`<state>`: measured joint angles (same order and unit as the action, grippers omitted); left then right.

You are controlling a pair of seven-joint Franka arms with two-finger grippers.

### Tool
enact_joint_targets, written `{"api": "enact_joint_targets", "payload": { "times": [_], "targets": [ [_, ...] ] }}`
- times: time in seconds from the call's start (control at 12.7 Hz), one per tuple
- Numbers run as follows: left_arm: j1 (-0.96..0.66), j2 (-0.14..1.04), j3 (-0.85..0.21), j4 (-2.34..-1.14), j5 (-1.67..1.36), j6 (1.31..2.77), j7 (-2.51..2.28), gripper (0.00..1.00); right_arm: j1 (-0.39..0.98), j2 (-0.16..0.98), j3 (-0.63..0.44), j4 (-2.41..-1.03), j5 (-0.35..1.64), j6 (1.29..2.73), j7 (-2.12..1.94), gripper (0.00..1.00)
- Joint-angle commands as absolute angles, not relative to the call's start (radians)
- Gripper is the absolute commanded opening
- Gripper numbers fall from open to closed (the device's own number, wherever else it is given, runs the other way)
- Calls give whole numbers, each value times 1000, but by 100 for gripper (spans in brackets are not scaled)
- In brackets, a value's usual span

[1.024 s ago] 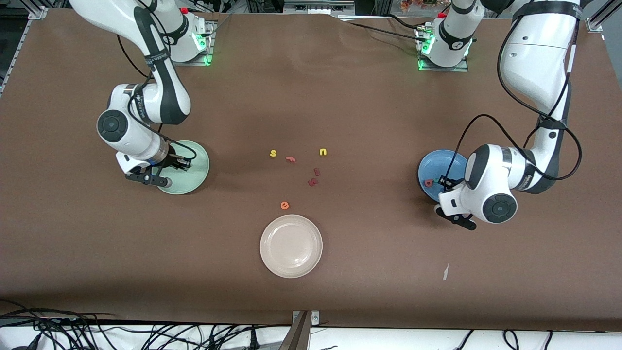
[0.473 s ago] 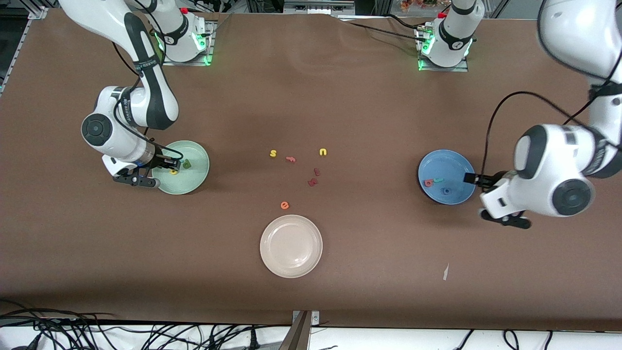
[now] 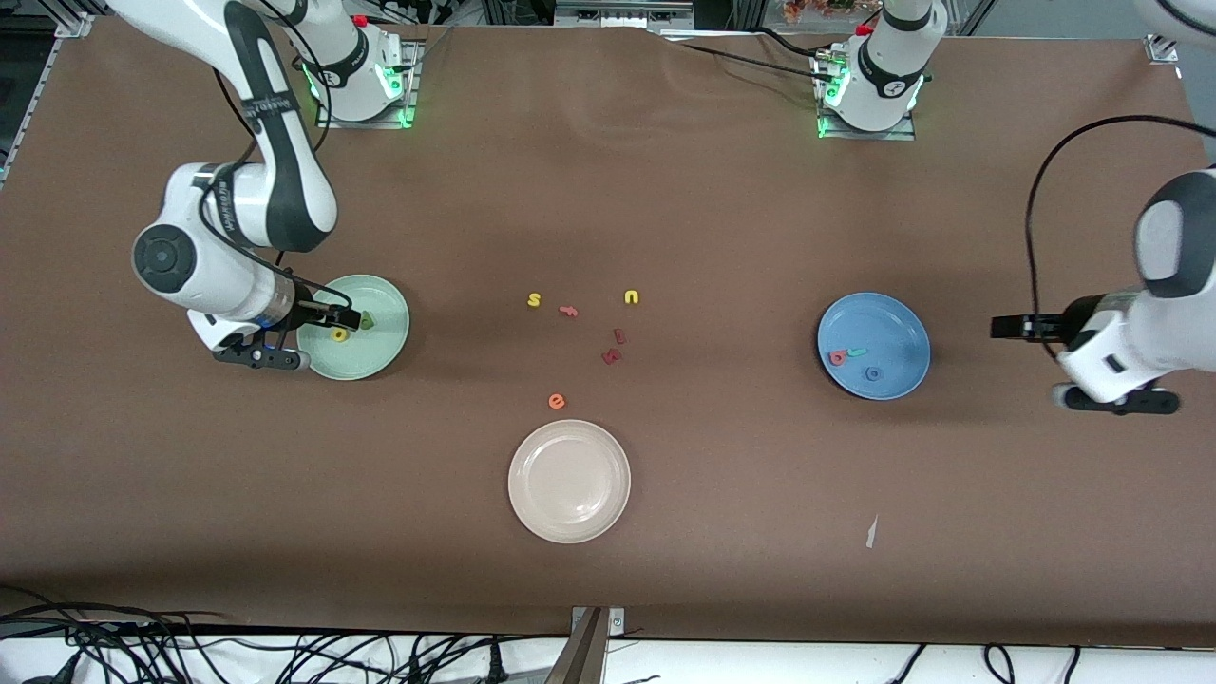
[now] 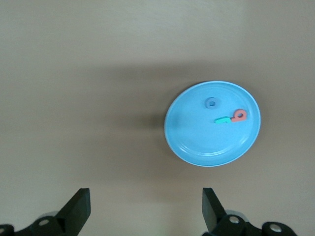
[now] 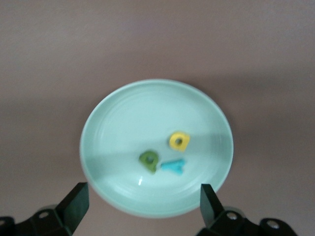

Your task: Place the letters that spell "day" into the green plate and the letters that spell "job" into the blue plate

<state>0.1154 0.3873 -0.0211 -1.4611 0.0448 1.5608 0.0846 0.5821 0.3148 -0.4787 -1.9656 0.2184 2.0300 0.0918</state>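
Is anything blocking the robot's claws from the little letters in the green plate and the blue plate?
No. The right gripper is open above the green plate, where the letters d, a and y lie uncovered. The left gripper is open beside the blue plate, with only bare table between.

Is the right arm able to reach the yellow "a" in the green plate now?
Probably yes: the right gripper, jaws open and empty, hangs over the green plate, and nothing covers the yellow "a".
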Motion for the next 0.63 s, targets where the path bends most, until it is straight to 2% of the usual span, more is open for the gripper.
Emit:
{"api": "enact_joint_targets", "payload": {
  "times": [0.0,0.24,0.39,0.55],
  "targets": [
    [182,277,-64,-1497,15,1586,92,100,568,314,-480,-1722,232,1762,60,100],
    [120,131,-63,-1548,-14,1641,80,100,565,310,-515,-1519,221,1665,57,100],
    [94,46,-61,-1627,-17,1637,78,100,563,311,-549,-1404,183,1556,55,100],
    [78,44,-61,-1635,-20,1634,83,100,552,304,-539,-1333,158,1519,61,100]
  ]
}}
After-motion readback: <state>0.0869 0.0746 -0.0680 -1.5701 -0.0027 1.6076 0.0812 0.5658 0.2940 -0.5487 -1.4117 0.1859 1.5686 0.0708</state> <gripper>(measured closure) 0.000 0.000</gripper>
